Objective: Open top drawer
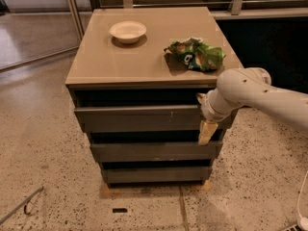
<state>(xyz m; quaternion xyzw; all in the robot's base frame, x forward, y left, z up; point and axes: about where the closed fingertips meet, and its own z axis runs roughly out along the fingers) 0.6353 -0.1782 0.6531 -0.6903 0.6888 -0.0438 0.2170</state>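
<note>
The gripper (207, 126) sits at the right end of the top drawer (137, 118) — its grey front stretches away to the gripper's left. The gripper is open.

The white arm (260, 93) extends in from the right edge, wrist bent, holding the gripper (206, 121) downward right of centre.

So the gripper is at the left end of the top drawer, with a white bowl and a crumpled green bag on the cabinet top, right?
Not quite. The camera view shows the gripper at the right end of the top drawer. The white bowl and crumpled green bag do sit on the cabinet top.
</note>
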